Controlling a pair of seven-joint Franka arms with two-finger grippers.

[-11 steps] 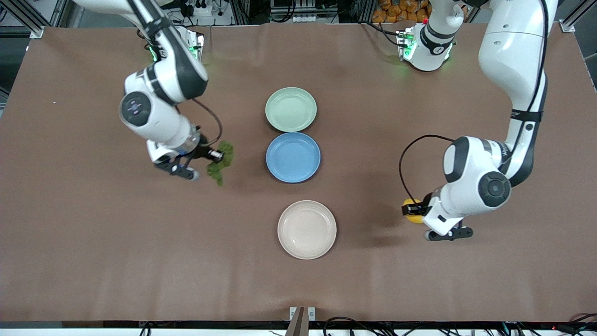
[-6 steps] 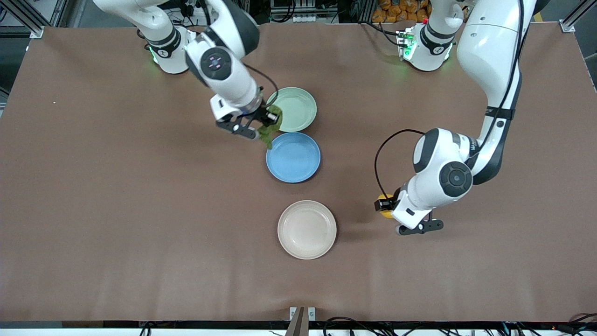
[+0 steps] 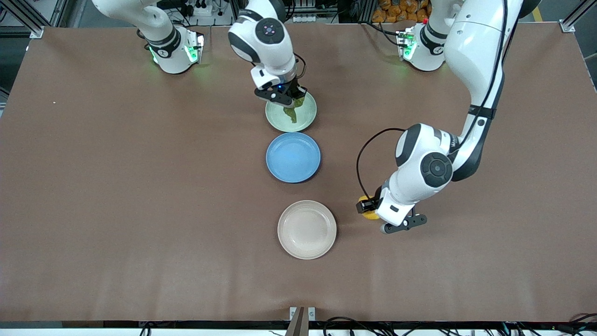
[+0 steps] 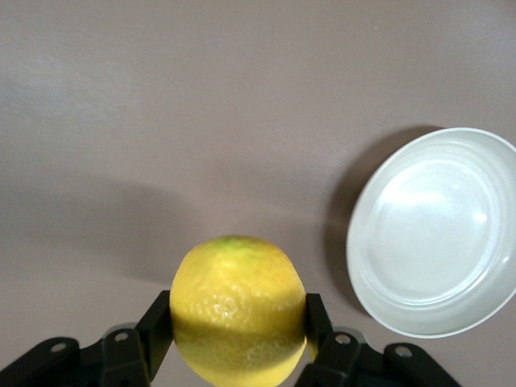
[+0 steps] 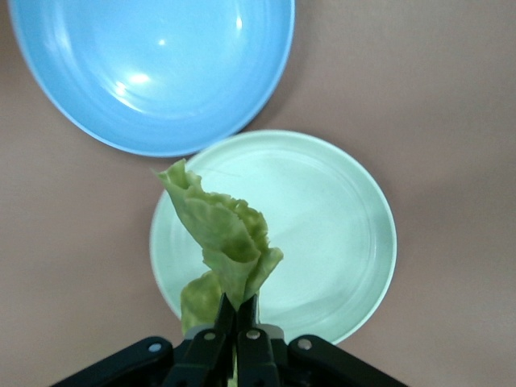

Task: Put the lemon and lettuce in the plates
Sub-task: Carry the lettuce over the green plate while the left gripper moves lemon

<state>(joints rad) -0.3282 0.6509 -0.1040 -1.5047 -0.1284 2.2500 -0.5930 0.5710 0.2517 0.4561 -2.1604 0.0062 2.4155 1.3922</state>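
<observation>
My right gripper (image 3: pixel 290 99) is shut on the green ruffled lettuce (image 3: pixel 290 112) and holds it over the mint green plate (image 3: pixel 303 120). In the right wrist view the lettuce (image 5: pixel 226 238) hangs from the closed gripper (image 5: pixel 239 310) above the mint plate (image 5: pixel 339 234). My left gripper (image 3: pixel 369 208) is shut on the yellow lemon (image 3: pixel 368 213) over bare table beside the cream-beige plate (image 3: pixel 306 229). In the left wrist view the lemon (image 4: pixel 236 302) sits between the two fingers (image 4: pixel 158 322), with the cream plate (image 4: pixel 435 230) off to one side.
A blue plate (image 3: pixel 293 157) lies between the mint and cream plates; it also shows in the right wrist view (image 5: pixel 153 68). The brown table (image 3: pixel 116 210) stretches wide toward both arms' ends.
My right gripper has carried the lettuce from beside the blue plate to over the mint plate. My left gripper has carried the lemon closer to the cream plate.
</observation>
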